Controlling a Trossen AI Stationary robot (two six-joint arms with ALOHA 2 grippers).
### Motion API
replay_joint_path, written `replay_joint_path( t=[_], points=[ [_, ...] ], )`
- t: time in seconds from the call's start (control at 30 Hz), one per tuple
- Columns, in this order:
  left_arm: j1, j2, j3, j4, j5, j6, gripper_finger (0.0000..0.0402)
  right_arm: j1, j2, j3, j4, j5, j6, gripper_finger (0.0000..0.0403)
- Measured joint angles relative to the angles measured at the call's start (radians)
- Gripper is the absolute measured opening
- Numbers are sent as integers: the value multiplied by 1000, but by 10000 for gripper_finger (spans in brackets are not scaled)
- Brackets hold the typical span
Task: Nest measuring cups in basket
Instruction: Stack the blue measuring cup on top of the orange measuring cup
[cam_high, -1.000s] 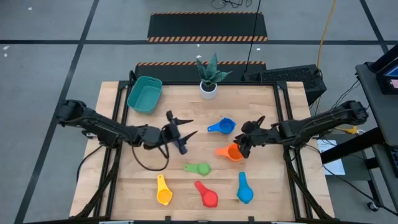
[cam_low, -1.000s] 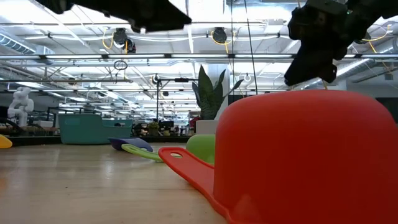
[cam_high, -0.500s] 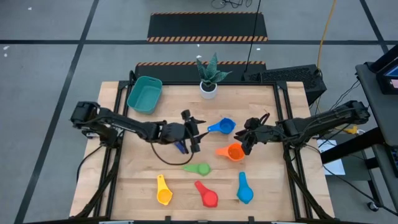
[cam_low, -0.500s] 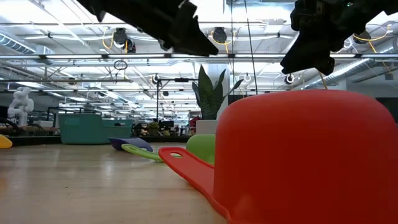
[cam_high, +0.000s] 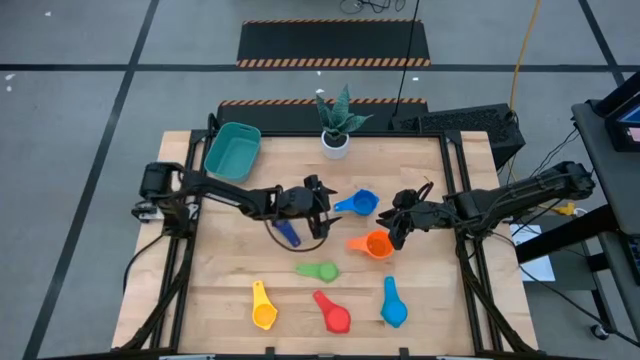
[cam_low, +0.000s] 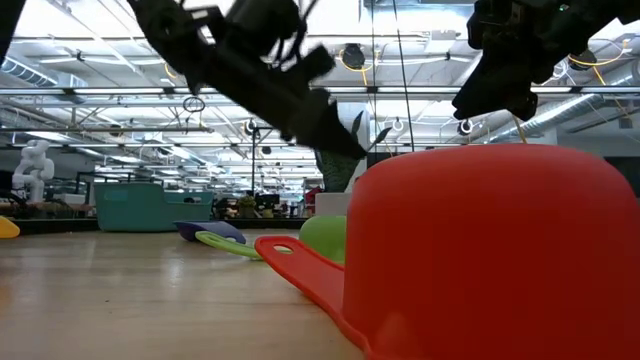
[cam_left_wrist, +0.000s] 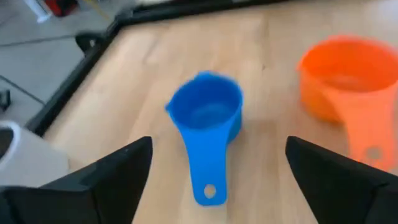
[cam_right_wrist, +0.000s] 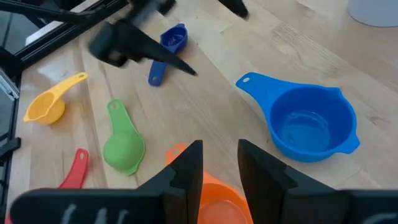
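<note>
My left gripper (cam_high: 324, 203) (cam_left_wrist: 219, 142) hangs open well above the table. Its fingers stand above and short of the blue cup's handle (cam_left_wrist: 207, 186) without touching it. That blue cup (cam_high: 358, 204) rests upright on its base. My right gripper (cam_high: 394, 229) (cam_right_wrist: 220, 149) hovers over the orange cup (cam_high: 376, 244). Its fingers are a narrow gap apart, with the orange cup showing between them. The dark blue (cam_high: 288, 233), green (cam_high: 320, 270), yellow (cam_high: 262, 308), red (cam_high: 334, 313) and light blue (cam_high: 392, 305) cups lie on the table. The teal basket (cam_high: 233, 151) stands at the far left.
A white plant pot (cam_high: 335, 144) stands at the far edge, right of the basket. A dark cable (cam_high: 300, 243) loops below the left arm beside the dark blue cup. In the low view the red cup (cam_low: 490, 250) fills the foreground and hides the orange one.
My left gripper has swung toward the table's right edge and down. It has left the dark blue cup behind and come toward the blue cup's handle. Its fingers now stand wider apart. No cup has moved.
</note>
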Motion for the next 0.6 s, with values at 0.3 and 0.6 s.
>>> replay_joint_path(
  t=[0.3,0.6],
  points=[
    [49,117,0,74,75,-48,379,40,0,0,0,13,23,94],
    [85,221,0,167,75,-100,359,58,1,0,1,29,41,94]
  ],
)
